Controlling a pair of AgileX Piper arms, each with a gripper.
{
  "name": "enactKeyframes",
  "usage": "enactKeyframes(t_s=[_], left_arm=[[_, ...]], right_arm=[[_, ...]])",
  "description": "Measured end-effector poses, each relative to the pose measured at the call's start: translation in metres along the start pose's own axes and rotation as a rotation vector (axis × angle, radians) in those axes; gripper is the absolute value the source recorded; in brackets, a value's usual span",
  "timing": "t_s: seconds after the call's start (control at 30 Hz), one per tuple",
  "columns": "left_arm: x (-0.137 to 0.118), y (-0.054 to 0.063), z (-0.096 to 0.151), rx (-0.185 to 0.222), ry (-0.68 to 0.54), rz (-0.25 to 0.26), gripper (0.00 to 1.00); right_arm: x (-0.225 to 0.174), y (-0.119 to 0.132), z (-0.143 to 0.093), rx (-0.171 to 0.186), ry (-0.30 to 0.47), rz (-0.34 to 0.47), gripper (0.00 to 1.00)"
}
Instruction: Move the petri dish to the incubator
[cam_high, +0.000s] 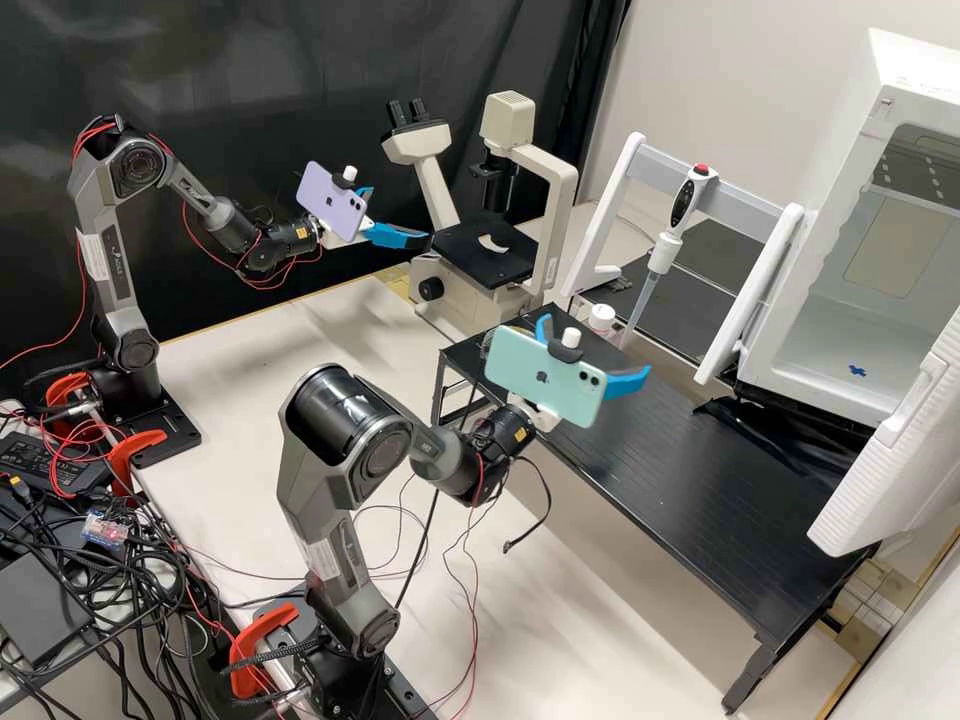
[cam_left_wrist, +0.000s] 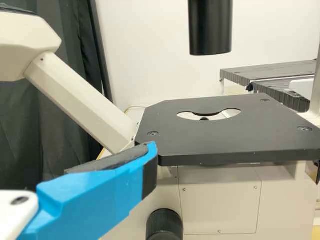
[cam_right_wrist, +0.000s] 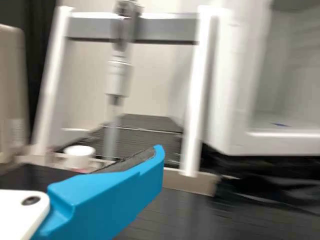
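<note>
At the upper middle of the high view, the left gripper (cam_high: 400, 215) is holding its bright blue fingers spread, open air lying between them, beside a cream microscope with a flat black stage (cam_high: 485, 252). Near the centre, the right gripper (cam_high: 597, 345) is keeping its fingers wide apart above a ribbed black table (cam_high: 700, 500). Rough, dark grey pads (cam_right_wrist: 127, 161) are lining the smooth blue plastic. A round white-lidded container (cam_high: 601, 318) is standing beyond. I cannot tell where the petri dish is lying. At the right edge, the boxy white incubator (cam_high: 850, 170) is standing open.
</note>
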Motion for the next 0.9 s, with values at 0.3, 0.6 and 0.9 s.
enactKeyframes(t_s=[0.3, 0.6, 0.9], left_arm=[[0.0, 0.0, 0.0, 0.0, 0.0, 0.0, 1.0], [0.0, 0.0, 0.0, 0.0, 0.0, 0.0, 1.0], [0.0, 0.0, 0.0, 0.0, 0.0, 0.0, 1.0]], right_arm=[[-0.001, -0.049, -0.02, -0.03, 0.101, -0.2, 1.0], [0.008, -0.069, -0.012, -0.051, 0.06, -0.285, 1.0], [0.015, -0.071, -0.006, -0.003, 0.038, -0.3, 0.0]])
